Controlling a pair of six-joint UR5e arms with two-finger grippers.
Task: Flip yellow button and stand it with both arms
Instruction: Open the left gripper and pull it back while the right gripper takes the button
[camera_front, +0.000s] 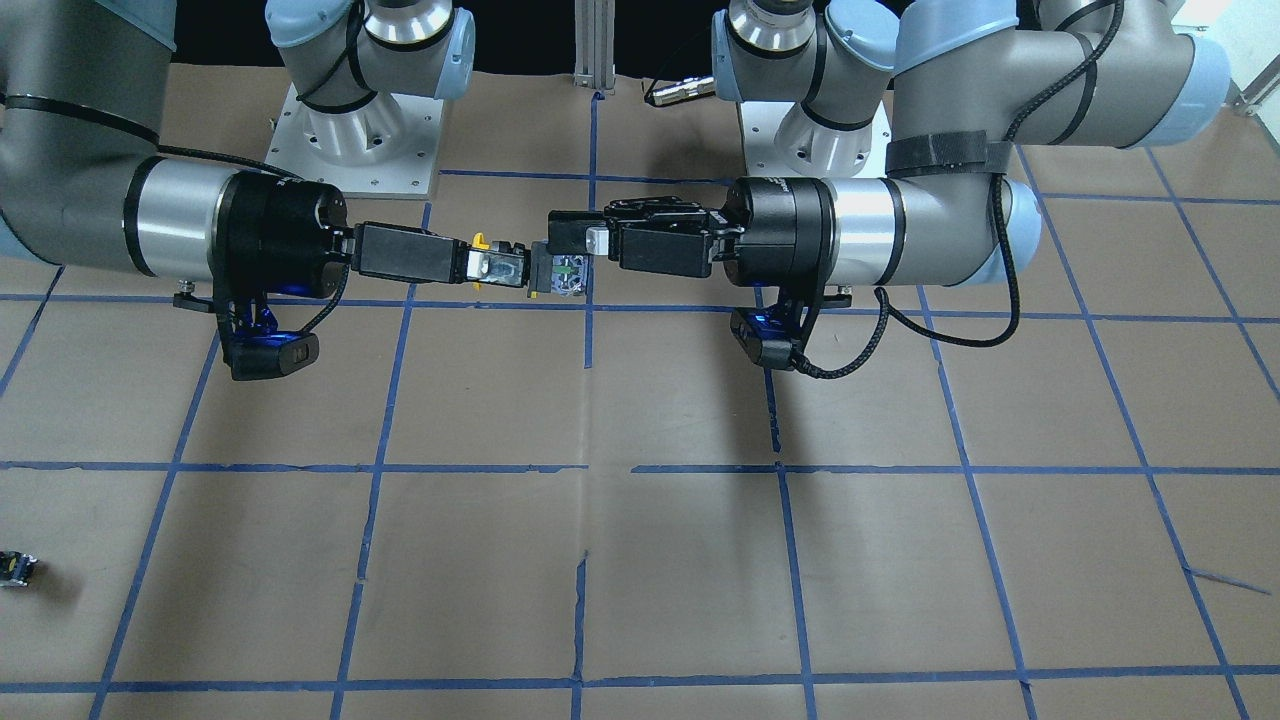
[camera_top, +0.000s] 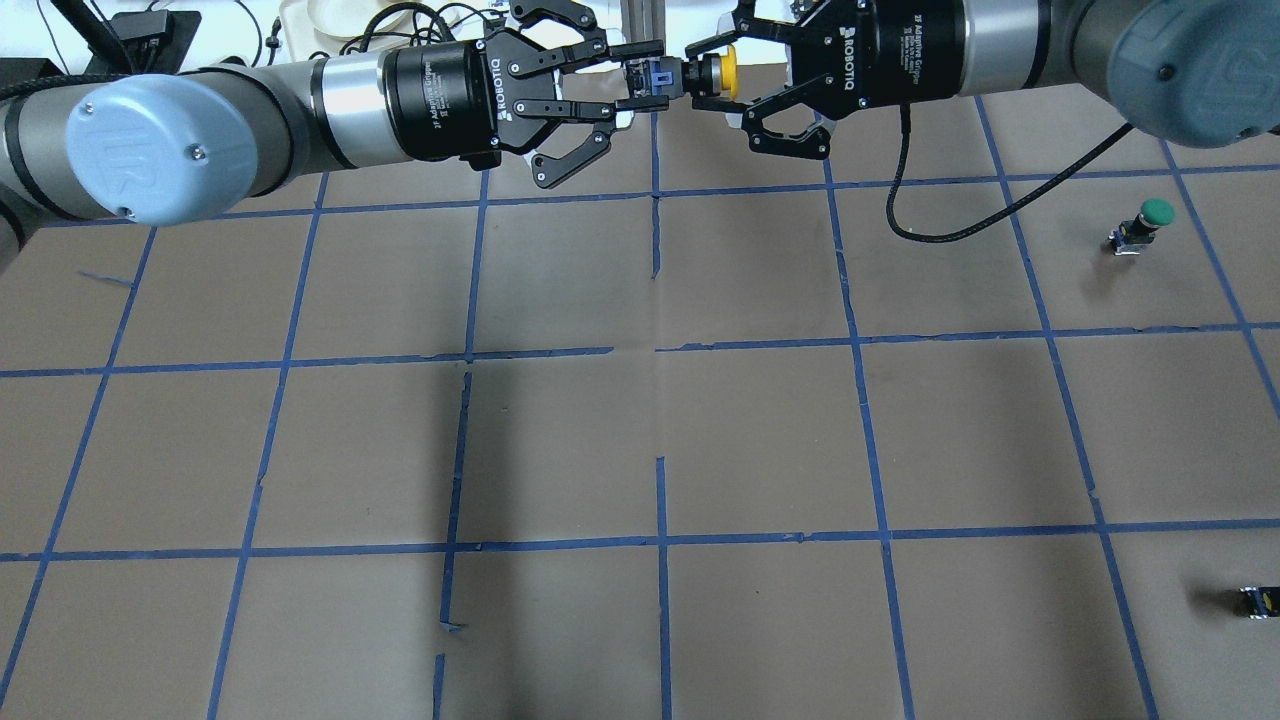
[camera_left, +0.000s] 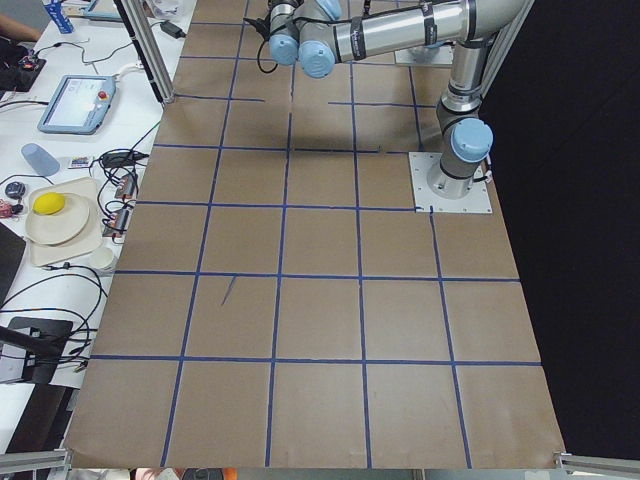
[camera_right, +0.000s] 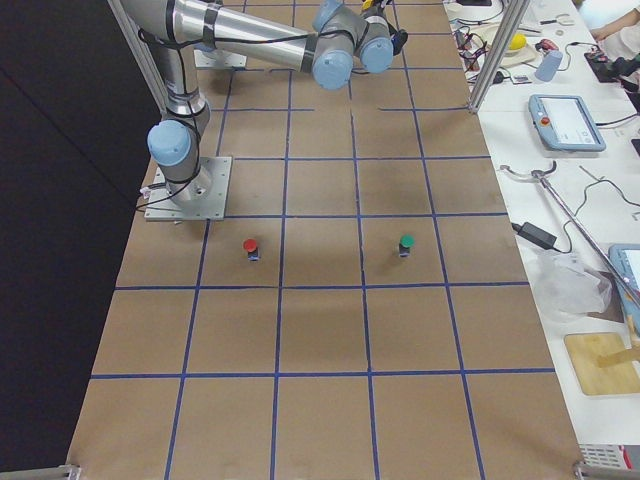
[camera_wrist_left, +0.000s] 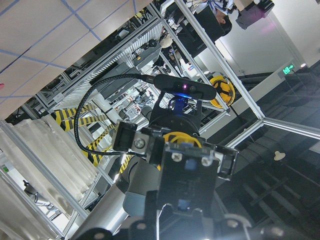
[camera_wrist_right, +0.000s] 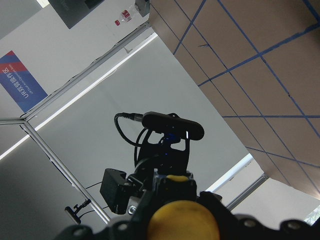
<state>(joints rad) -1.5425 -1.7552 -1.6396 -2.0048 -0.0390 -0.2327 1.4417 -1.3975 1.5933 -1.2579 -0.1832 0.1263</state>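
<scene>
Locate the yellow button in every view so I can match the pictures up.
Front-facing: the yellow button sits upper centre, just left of middle.
Overhead: the button at top centre.
Exterior left: too small to make out.
Exterior right: likewise.
Left wrist: the button at centre, block end first.
Right wrist: its cap at bottom centre.
Landmark: the left gripper and right gripper meeting on it.

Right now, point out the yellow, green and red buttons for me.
yellow button (camera_top: 723, 75), overhead exterior view, on its cap.
green button (camera_top: 1157, 211), overhead exterior view, on its cap.
red button (camera_right: 250, 244), exterior right view, on its cap.
</scene>
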